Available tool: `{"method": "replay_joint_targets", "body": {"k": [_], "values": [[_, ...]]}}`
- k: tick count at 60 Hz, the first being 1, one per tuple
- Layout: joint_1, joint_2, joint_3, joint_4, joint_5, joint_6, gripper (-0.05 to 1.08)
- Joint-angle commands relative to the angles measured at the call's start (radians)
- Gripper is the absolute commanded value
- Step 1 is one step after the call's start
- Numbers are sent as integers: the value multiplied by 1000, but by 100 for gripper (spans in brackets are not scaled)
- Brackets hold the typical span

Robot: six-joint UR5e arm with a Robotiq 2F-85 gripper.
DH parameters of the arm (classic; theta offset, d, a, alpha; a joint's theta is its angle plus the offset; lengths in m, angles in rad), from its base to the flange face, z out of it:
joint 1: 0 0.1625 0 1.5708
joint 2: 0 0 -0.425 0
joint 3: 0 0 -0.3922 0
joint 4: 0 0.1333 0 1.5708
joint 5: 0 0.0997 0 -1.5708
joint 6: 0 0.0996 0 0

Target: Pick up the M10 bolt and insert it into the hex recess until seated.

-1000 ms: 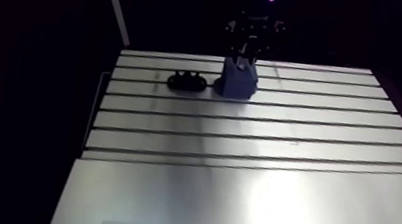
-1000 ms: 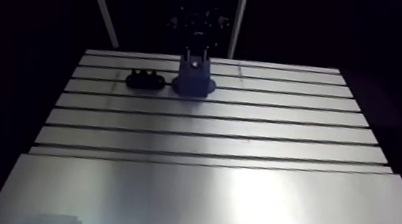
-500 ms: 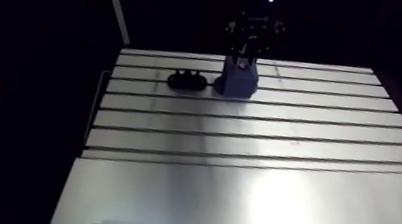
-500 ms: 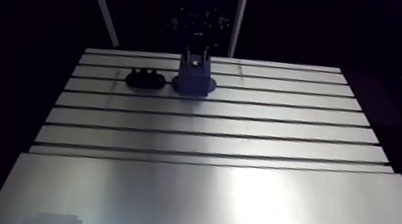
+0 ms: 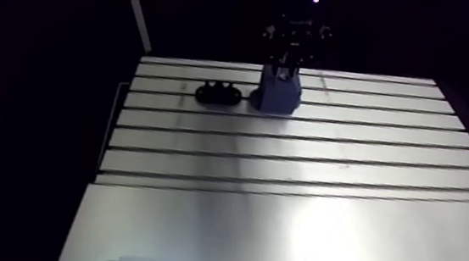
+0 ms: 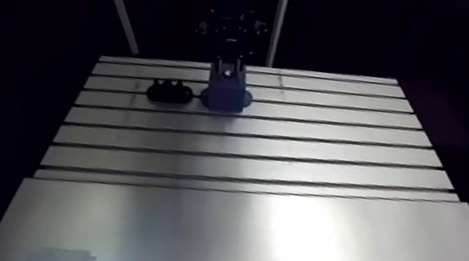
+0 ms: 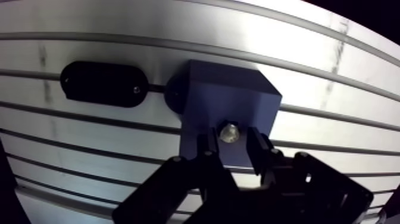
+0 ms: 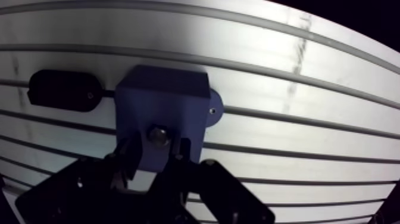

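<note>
While the pincer (image 7: 232, 144) stands open around the M10 bolt (image 7: 228, 132), with one of its fingers (image 7: 208, 149) on each side of the shiny end, the job in hand looks like the insertion itself. The bolt stands over the top face of the blue block (image 7: 229, 98), near the edge closest to the wrist. The block sits on the slotted tabletop (image 5: 329, 150), with a black oval holder (image 7: 101, 83) just beside it.

The hex recess is hidden by the bolt and the fingertips, so I cannot tell how deep the bolt sits or whether its flats are lined up with the recess walls. That uncertainty decides how the step should go.

To do it well, the axis of the bolt should stay plumb to the block's top face, and the descent should be slow and straight. If the bolt meets resistance early, a small twist about its own axis is a better answer than more downward force, since a hex only drops when flats meet flats. Pushing on a cocked bolt could jam it, or slide the block along the tabletop if it is not fastened.

Once closed on the bolt, the fingers should not let go until the bolt stops moving down and sits square. They should then part only a little before the wrist lifts clear, so that nothing drags the bolt back out.
</note>
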Motion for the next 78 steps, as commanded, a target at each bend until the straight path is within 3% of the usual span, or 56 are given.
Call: {"method": "replay_joint_targets", "body": {"k": [1,78], "values": [[1,0,1,-1,0,-1,60],[1,5,3,-1,-2,-10,64]]}}
